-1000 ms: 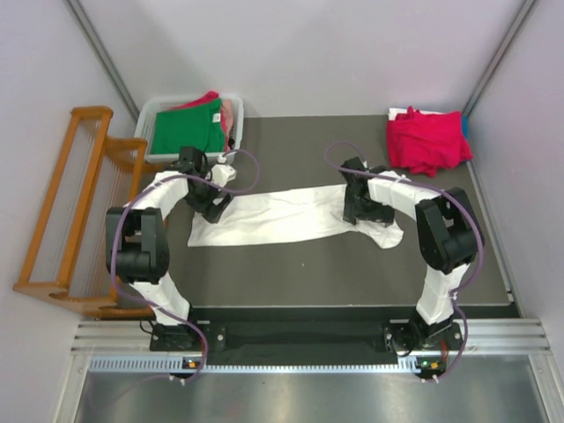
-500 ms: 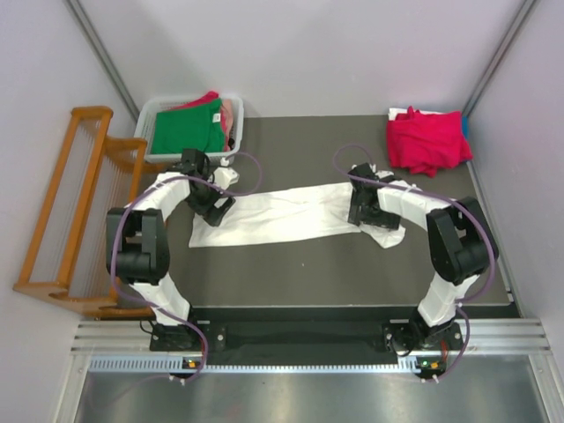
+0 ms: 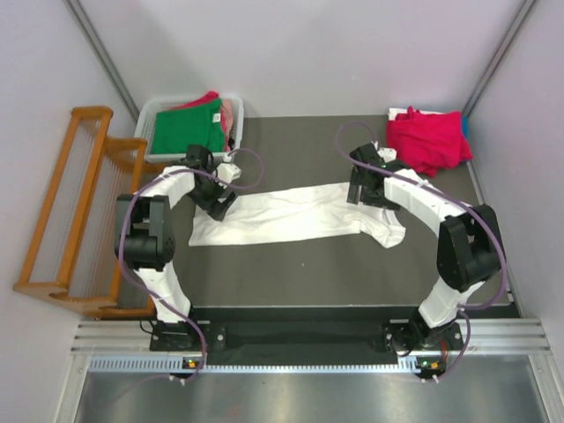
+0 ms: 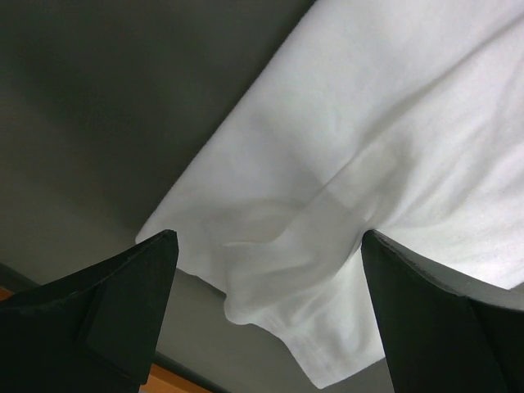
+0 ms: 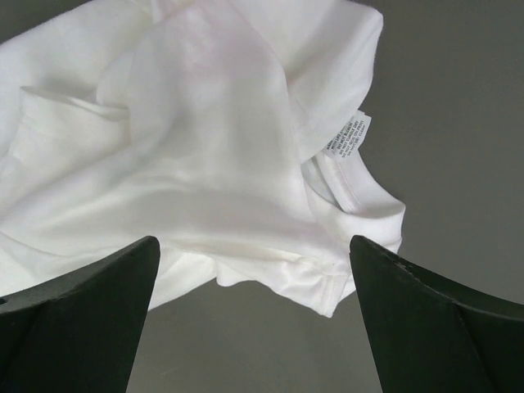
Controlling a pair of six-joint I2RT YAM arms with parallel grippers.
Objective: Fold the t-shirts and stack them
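Note:
A white t-shirt [image 3: 291,216] lies folded into a long band across the dark mat. My left gripper [image 3: 218,196] hovers open over its left end; in the left wrist view the white cloth [image 4: 344,196] with a hemmed corner lies between my spread fingers [image 4: 123,311]. My right gripper [image 3: 364,192] hovers open above the right end, where the white cloth [image 5: 205,164] shows bunched folds and a label [image 5: 348,135]. Nothing is gripped. A green t-shirt [image 3: 185,126] lies in the basket over red ones. A crimson t-shirt pile [image 3: 427,139] sits at the far right.
The white slatted basket [image 3: 236,119] stands at the mat's far left corner. An orange wooden rack [image 3: 70,207] stands left of the table. Grey walls close in behind and at both sides. The dark mat [image 3: 308,264] shows bare in front of the shirt.
The right gripper has moved up and a little toward the back of the table over the shirt's right end, staying open. The right arm has stretched out further. The white shirt lies about as before.

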